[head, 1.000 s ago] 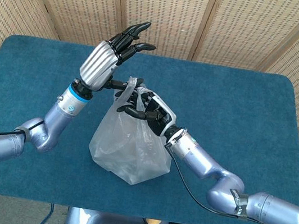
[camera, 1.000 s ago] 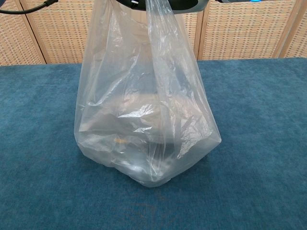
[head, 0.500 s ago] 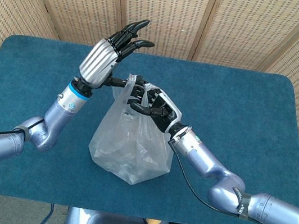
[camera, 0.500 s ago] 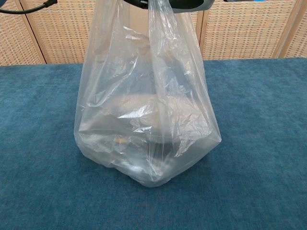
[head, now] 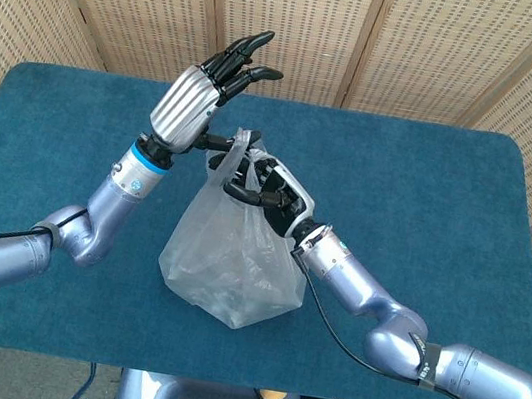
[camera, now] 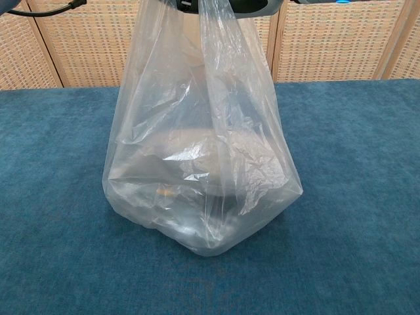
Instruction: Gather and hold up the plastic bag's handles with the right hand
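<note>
Fingers on the right hand are partly open, hooked through the handles of the plastic bag, holding them up over the bag, whose bottom sits on the blue table. Left hand is just beside the handles on the bag's left, fingers straight, close together, thumb hooked through a handle.

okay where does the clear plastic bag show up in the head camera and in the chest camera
Head view: the clear, crinkled plastic bag sits left of centre on the blue carpeted table, its handles in the right hand.
Chest view: the bag fills the middle, top to low centre.
Shared landmark: the woven wicker screen behind the table.
</note>
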You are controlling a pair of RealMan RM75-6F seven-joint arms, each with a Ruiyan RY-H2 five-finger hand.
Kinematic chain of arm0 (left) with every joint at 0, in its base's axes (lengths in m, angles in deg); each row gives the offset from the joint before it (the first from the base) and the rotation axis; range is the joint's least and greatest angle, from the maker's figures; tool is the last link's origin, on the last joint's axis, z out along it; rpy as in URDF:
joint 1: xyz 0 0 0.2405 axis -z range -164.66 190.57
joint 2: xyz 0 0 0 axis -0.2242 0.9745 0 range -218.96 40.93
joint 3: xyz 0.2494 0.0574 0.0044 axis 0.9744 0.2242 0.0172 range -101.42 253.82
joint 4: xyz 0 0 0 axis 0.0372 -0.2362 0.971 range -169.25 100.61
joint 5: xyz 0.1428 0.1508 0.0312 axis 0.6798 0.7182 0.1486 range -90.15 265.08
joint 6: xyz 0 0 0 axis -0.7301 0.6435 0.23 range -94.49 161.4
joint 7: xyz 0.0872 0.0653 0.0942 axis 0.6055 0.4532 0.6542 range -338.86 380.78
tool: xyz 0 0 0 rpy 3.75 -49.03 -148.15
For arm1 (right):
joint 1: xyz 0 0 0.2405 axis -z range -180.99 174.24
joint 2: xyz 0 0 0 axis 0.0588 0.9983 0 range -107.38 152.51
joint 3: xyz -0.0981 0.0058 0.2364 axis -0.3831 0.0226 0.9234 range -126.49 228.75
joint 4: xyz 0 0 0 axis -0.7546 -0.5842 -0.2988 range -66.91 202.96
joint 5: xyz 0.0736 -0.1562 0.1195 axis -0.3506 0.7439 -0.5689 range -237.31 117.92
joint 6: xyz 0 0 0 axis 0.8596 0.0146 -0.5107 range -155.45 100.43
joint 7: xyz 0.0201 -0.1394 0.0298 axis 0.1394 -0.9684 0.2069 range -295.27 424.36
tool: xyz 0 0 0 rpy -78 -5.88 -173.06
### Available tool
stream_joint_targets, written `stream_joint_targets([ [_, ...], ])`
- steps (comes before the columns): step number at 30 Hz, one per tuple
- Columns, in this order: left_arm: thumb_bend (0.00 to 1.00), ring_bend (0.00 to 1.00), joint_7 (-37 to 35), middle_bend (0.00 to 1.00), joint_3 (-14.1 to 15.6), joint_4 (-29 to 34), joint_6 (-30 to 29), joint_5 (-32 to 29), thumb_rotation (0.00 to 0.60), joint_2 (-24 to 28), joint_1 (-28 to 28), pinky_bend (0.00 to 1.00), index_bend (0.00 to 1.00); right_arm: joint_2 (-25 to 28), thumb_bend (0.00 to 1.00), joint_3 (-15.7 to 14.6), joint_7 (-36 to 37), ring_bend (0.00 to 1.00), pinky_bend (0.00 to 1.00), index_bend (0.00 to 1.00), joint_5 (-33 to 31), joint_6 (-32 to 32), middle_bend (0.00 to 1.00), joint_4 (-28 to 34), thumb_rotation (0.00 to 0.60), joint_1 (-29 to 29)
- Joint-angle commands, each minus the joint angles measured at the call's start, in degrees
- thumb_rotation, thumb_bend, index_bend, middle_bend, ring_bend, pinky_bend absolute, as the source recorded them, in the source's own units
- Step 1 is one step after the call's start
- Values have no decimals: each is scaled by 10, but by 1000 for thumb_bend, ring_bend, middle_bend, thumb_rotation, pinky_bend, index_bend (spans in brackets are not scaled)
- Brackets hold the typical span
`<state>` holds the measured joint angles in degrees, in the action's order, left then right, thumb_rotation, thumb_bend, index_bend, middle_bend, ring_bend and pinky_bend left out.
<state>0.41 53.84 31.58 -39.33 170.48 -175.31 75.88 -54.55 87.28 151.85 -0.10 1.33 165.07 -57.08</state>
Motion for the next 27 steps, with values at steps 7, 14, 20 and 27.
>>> stream_joint_targets([
  [7, 270, 67, 3, 0, -4, 13, 9, -10, 600, -7, 5, 227, 203, -18, 0, 20, -22, 262, 285, 321, -19, 0, 386, -12, 600, 5],
  [14, 270, 67, 9, 0, -8, 11, 19, -18, 600, -16, 12, 227, 202, -29, 0, 33, -37, 262, 285, 321, -30, -8, 386, -14, 600, 6],
  [20, 270, 67, 14, 0, -10, 6, 22, -22, 600, -24, 17, 227, 203, -40, 0, 44, -47, 267, 285, 322, -39, -19, 386, -18, 600, 6],
  [27, 270, 66, 13, 0, -13, -4, 36, -31, 600, -33, 24, 227, 202, -45, 0, 63, -33, 324, 303, 329, -24, -64, 411, -20, 600, 25],
])
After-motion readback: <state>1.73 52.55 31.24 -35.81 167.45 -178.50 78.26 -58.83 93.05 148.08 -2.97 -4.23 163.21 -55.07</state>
